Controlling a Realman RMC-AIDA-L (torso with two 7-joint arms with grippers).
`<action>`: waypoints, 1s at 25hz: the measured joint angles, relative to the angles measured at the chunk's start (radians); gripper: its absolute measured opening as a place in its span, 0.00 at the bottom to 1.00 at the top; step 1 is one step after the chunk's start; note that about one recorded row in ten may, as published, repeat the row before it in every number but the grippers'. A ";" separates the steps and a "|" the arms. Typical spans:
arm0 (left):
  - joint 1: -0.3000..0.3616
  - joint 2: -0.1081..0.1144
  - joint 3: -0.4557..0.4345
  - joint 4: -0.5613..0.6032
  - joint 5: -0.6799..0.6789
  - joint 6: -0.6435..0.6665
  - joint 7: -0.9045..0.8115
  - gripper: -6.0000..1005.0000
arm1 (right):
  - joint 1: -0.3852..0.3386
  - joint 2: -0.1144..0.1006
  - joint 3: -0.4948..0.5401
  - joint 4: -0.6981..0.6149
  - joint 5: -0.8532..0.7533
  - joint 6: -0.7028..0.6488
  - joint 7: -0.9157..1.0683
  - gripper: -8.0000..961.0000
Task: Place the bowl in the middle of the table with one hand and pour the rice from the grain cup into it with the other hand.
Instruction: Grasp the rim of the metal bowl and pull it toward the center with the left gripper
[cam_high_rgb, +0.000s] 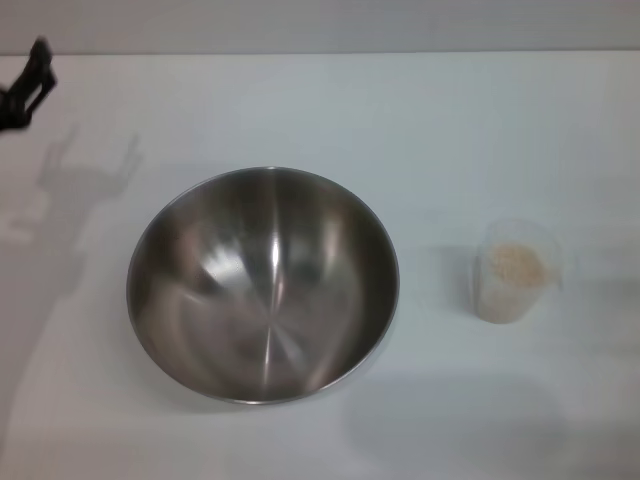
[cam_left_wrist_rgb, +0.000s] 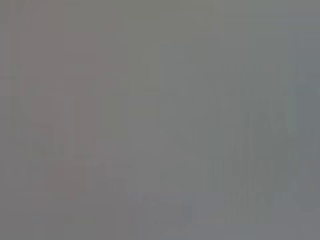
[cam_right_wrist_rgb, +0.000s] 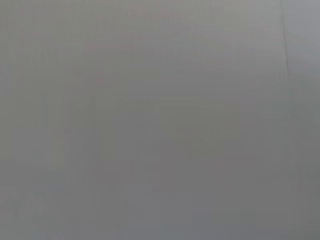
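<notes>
On the table (cam_high_rgb: 300, 100), bowl (cam_high_rgb: 262, 285), grain cup (cam_high_rgb: 513, 270) holding rice (cam_high_rgb: 516, 266), left end effector (cam_high_rgb: 25, 85) grip unclear.

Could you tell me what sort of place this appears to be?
Probably a lab test bench, not a kitchen: a plain white table bearing only a steel bowl and a cup of rice, with the left tool at its edge.

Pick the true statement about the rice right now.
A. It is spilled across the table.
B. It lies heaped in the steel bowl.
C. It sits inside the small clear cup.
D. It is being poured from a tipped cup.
C. The rice sits inside the upright clear cup, which stands apart on the robot's right of the bowl; the bowl holds nothing, and the left pincer is far off at the table's far left edge.
</notes>
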 joint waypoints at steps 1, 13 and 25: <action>0.033 0.009 -0.075 -0.143 0.092 -0.181 -0.006 0.86 | -0.001 0.000 0.000 0.000 0.000 -0.001 0.000 0.87; 0.019 -0.061 -0.313 -0.704 0.209 -1.150 0.123 0.86 | 0.005 0.001 0.000 0.012 0.000 0.007 0.000 0.87; -0.135 -0.188 -0.736 -0.813 -0.178 -1.833 0.542 0.86 | 0.006 0.002 0.000 0.012 0.002 0.018 0.000 0.87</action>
